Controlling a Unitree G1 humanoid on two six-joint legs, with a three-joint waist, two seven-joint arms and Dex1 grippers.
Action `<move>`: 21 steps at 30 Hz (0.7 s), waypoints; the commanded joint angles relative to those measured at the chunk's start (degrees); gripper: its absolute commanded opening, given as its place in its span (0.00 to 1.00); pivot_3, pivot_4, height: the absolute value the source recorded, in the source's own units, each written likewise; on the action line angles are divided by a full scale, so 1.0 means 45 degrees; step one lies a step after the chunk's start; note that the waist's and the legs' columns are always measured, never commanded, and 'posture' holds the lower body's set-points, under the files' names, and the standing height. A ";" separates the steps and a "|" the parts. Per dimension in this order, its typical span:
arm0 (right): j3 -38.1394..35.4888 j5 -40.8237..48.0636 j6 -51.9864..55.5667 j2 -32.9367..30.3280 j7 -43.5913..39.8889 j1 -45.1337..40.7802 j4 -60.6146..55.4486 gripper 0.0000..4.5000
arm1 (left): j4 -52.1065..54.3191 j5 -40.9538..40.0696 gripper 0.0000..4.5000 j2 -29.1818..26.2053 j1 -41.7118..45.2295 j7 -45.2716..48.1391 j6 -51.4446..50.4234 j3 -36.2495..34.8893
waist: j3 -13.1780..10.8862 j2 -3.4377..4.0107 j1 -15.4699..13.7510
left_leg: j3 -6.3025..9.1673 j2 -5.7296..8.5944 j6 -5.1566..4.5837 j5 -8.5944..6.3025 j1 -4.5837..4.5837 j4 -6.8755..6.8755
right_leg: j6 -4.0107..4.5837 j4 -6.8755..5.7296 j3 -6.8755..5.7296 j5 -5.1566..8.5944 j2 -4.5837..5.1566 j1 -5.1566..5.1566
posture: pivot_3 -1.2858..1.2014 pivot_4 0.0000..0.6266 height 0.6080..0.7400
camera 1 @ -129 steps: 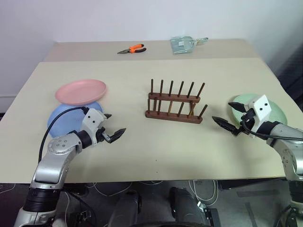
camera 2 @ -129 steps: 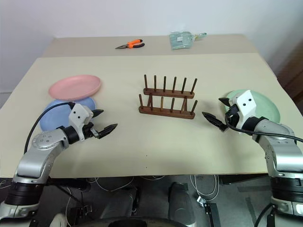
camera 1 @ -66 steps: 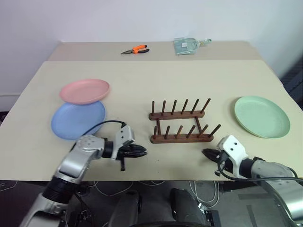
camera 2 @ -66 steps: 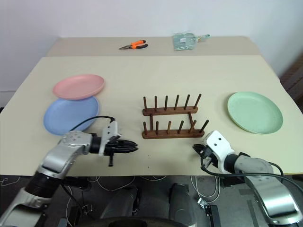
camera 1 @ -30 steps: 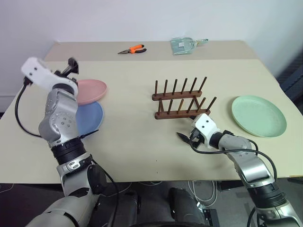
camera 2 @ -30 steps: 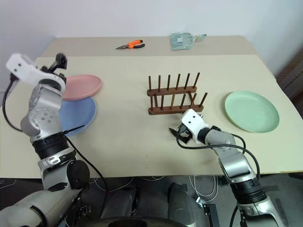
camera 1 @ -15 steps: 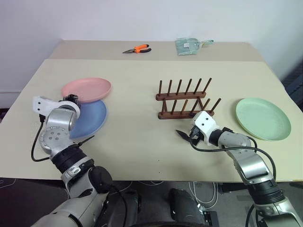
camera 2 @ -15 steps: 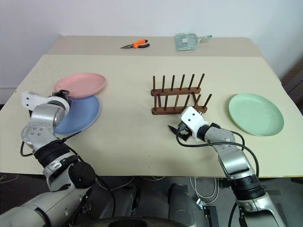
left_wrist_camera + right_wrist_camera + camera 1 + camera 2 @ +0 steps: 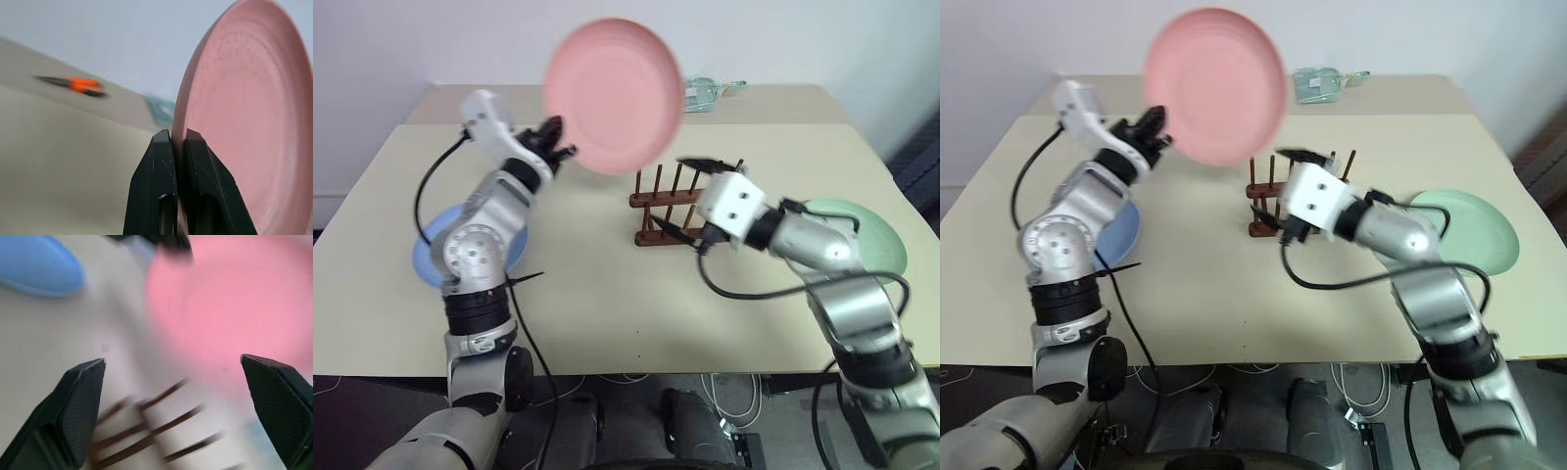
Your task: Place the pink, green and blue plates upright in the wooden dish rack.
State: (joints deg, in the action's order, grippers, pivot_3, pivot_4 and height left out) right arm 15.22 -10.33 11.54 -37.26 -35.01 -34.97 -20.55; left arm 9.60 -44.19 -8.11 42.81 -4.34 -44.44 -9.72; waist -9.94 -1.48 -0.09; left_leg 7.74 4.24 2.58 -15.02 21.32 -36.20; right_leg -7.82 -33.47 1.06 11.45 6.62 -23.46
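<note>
Both head cams are looking down & fwd over the table (image 9: pixel 607 294) from above the arms, well back from the hands, sharing nearly the same scene w/ a slight sideways offset. L wrist cam is sitting right behind the left gripper (image 9: pixel 178 139), facing along its fingers, v. close to the pink plate (image 9: pixel 244 122). R wrist cam is peering between the right gripper (image 9: pixel 178 364) fingers at that plate and the rack (image 9: pixel 156 431) just beyond, also seen from the head.

Salmon pink plate (image 9: pixel 614 95) stood on edge in the air above the counter, blue plate (image 9: pixel 429 257) lay flat at left, mint green plate (image 9: pixel 875 233) flat at right, dark wooden dish rack (image 9: pixel 658 201) empty between them
</note>
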 commanded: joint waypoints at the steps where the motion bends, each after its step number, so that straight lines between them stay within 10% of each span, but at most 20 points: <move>1: 0.0774 -0.2381 -0.1542 -0.0371 0.0722 -0.0420 0.1359 1.00 | 0.0969 0.0242 0.01 -0.0059 0.0440 0.0451 -0.0066 0.0587 | 0.0000 0.0000 -0.0019 | -0.0002 0.0001 0.0001 0.0001 0.0003 0.0003 | -0.0001 0.0007 0.0002 0.0001 0.0001 -0.0001 | 0.52 0.24 1.00; 5: 0.0953 -0.3444 -0.2227 -0.0396 0.0922 -0.0415 0.2279 0.82 | 0.1270 0.0052 0.00 0.0209 0.0408 0.0481 -0.0423 0.0695 | -0.0003 0.0000 -0.0051 | -0.0006 0.0003 0.0027 0.0016 0.0018 0.0001 | 0.0000 0.0023 0.0011 0.0000 0.0002 -0.0012 | 0.52 0.24 1.00; 10: 0.0672 -0.4292 -0.2407 -0.0465 0.1140 -0.0249 0.2514 0.25 | 0.1573 -0.0130 0.00 0.0301 0.0052 0.0811 -0.0418 0.0499 | -0.0003 0.0001 -0.0031 | -0.0006 0.0001 0.0012 0.0008 0.0016 0.0003 | 0.0001 0.0017 0.0012 0.0000 0.0000 -0.0016 | 0.52 0.24 1.00; 12: 0.0548 -0.4588 -0.2582 -0.0498 0.1351 -0.0204 0.2488 0.01 | 0.1543 -0.0587 0.16 0.0811 0.0090 0.0641 -0.0049 -0.0077 | -0.0003 0.0000 -0.0049 | -0.0005 0.0001 0.0009 0.0006 0.0014 0.0003 | 0.0001 0.0015 0.0012 0.0000 0.0000 -0.0016 | 0.52 0.24 1.00; 16: -0.0006 -0.4537 -0.2946 -0.0478 0.1721 -0.0054 0.2226 0.00 | 0.0977 -0.1231 0.56 0.1733 0.1001 -0.0269 0.1452 -0.1909 | -0.0019 -0.0026 -0.0159 | -0.0002 0.0004 0.0012 0.0008 0.0022 -0.0009 | 0.0002 0.0029 0.0011 -0.0001 0.0002 -0.0004 | 0.52 0.24 1.00; 21: -0.3185 0.0407 -0.0154 0.1175 0.0892 0.0570 0.0834 0.00 | 0.0239 0.1550 0.56 -0.0821 0.0458 0.1608 0.2798 -0.0934 | -0.0026 -0.0022 0.0010 | -0.0018 -0.0007 0.0012 0.0008 -0.0001 0.0016 | 0.0004 0.0027 0.0022 -0.0001 -0.0005 -0.0004 | 0.52 0.24 1.00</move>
State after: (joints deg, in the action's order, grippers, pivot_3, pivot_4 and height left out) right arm 6.58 -16.44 6.21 -33.03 -29.95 -31.73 -12.24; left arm 10.91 -41.15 -10.54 46.16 -0.58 -33.64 -16.09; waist -10.05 -1.58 -0.05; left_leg 7.66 4.19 2.63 -14.99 21.30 -36.07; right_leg -7.79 -33.37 1.20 11.44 6.54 -23.49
